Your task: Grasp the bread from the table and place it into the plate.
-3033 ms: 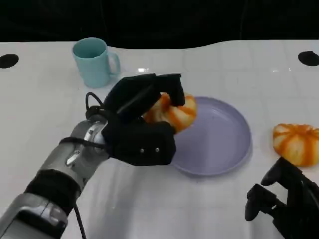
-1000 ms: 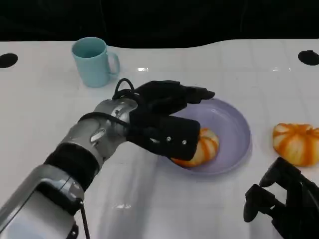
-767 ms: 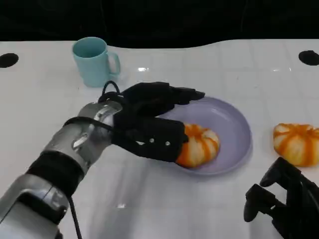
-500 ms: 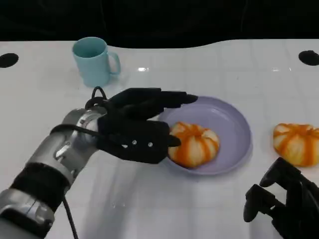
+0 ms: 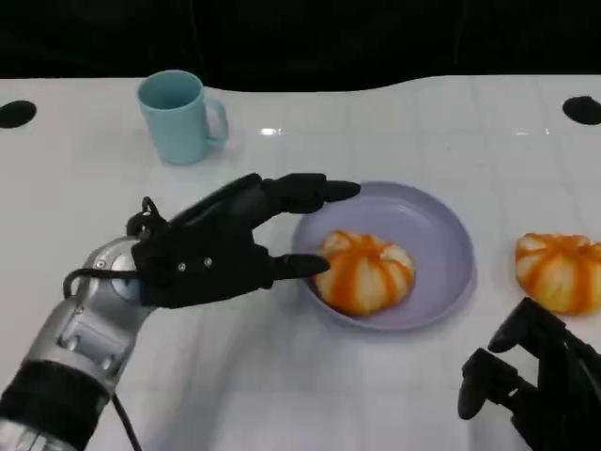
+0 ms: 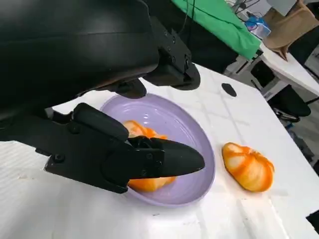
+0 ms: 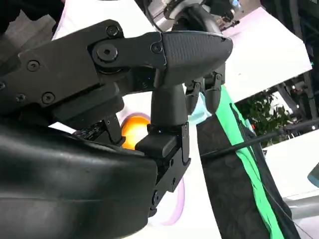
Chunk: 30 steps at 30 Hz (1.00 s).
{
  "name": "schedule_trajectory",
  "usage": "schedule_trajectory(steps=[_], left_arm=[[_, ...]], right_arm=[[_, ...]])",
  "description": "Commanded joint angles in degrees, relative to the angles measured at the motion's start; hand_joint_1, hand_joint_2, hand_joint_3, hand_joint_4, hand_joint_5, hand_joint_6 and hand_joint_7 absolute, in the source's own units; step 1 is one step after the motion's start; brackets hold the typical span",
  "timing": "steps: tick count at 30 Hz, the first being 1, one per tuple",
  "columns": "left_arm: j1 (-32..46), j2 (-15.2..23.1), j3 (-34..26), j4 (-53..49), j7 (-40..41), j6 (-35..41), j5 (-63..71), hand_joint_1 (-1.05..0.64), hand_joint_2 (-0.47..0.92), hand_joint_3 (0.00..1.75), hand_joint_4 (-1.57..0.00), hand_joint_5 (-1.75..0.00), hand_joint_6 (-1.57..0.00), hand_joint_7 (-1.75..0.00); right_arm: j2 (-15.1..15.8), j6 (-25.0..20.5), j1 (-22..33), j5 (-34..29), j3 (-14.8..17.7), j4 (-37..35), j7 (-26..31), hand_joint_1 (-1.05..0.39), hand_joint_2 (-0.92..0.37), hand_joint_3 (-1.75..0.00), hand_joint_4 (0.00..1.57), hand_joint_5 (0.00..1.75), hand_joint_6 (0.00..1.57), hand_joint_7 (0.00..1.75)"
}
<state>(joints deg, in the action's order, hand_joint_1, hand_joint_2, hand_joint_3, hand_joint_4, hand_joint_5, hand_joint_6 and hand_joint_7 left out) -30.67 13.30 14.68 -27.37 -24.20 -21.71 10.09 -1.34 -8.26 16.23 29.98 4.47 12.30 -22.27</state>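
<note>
One bread lies inside the purple plate, toward the plate's near-left part, its orange-striped top up and its longer side running roughly left to right as the head view sees it. The left robot hand sits just to the left of it at the plate's rim, empty and with its fingers apart: the upper fingers reach over the rim behind the bread while the thumb points at the bread's left side, close to it but, as far as the head view lets me judge, not touching. So that bread appears already placed, and the left robot hand's way out lies back to the left, away from the plate. A second bread lies on the white table to the right of the plate, apart from it, with its longer side also across the view. The right robot hand rests low at the table's near right, just in front of this second bread and far nearer to it than the left one; whether its fingers are spread or curled I cannot tell. The count: two breads, one plate, one teal mug standing upright at the far left.
</note>
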Motion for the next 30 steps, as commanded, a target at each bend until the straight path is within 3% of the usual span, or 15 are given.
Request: schedule_trajectory(steps=[1,3,5,7,11,12,15,18,22,27,30], left_arm=[[8.57,-1.42,-4.54,4.70,2.48,-4.23,-6.12,-0.52,0.92,0.32,-0.38,-1.20,-0.68,-0.30],[10.84,-2.20,-5.68,6.01,2.29,-4.96,-8.36,-0.49,0.92,0.31,-0.41,-1.27,-0.67,-0.47],[12.74,-2.90,-6.52,7.00,3.08,-6.52,-9.12,-0.48,0.92,0.31,-0.42,-1.28,-0.67,-0.52],[14.49,-3.58,-7.27,7.84,4.22,-8.37,-9.30,-0.49,0.92,0.34,-0.47,-1.31,-0.61,-0.76],[17.57,-5.46,-8.22,10.01,5.68,-8.84,-10.46,-0.49,0.92,0.35,-0.49,-1.32,-0.58,-0.85],[19.55,-6.63,-8.67,11.60,6.60,-8.63,-11.44,-0.53,0.92,0.38,-0.51,-1.53,-0.56,-1.07],[23.42,-8.67,-9.28,15.15,7.01,-6.98,-14.43,-0.56,0.92,0.43,-0.50,-1.71,-0.51,-1.33],[24.50,-9.23,-9.54,16.54,6.39,-5.65,-15.44,-0.58,0.92,0.44,-0.50,-1.74,-0.51,-1.38],[28.96,-12.82,-10.38,19.50,0.91,2.15,-29.77,-0.60,0.92,0.38,-0.59,-1.75,-0.54,-1.45],[29.31,-13.09,-11.08,20.64,-0.12,3.90,-30.38,-0.60,0.92,0.38,-0.59,-1.75,-0.54,-1.47],[32.46,-14.77,-12.49,23.17,-3.33,9.37,-39.33,-0.59,0.92,0.40,-0.73,-1.75,-0.58,-1.62]], right_arm=[[0.84,-0.03,0.40,0.62,0.53,0.52,-0.39,-0.55,-0.92,-0.38,0.75,1.75,0.59,1.59],[0.87,-0.22,0.45,0.69,0.55,0.67,-0.32,-0.55,-0.92,-0.38,0.75,1.75,0.59,1.59],[0.91,-0.22,0.46,0.70,0.57,0.66,-0.35,-0.55,-0.92,-0.38,0.76,1.75,0.59,1.59],[0.96,-0.13,0.44,0.69,0.60,0.61,-0.41,-0.56,-0.92,-0.37,0.76,1.75,0.60,1.58],[1.06,0.12,0.48,0.58,0.61,0.58,-0.64,-0.56,-0.92,-0.37,0.76,1.75,0.60,1.58],[1.13,0.30,0.52,0.49,0.60,0.56,-0.79,-0.55,-0.92,-0.39,0.75,1.75,0.59,1.57],[1.14,-0.10,0.69,0.73,0.65,0.83,-0.71,-0.55,-0.92,-0.40,0.75,1.75,0.59,1.57],[1.14,-0.14,0.75,0.80,0.66,0.89,-0.69,-0.55,-0.92,-0.40,0.75,1.75,0.60,1.57],[1.22,-0.11,0.95,0.65,0.53,1.37,-0.55,-0.56,-0.92,-0.39,0.76,1.75,0.60,1.57],[1.23,-0.13,0.98,0.66,0.51,1.41,-0.53,-0.56,-0.92,-0.39,0.76,1.75,0.60,1.58],[1.31,-0.25,1.17,0.73,0.42,1.76,-0.61,-0.55,-0.92,-0.41,0.75,1.75,0.59,1.57]])
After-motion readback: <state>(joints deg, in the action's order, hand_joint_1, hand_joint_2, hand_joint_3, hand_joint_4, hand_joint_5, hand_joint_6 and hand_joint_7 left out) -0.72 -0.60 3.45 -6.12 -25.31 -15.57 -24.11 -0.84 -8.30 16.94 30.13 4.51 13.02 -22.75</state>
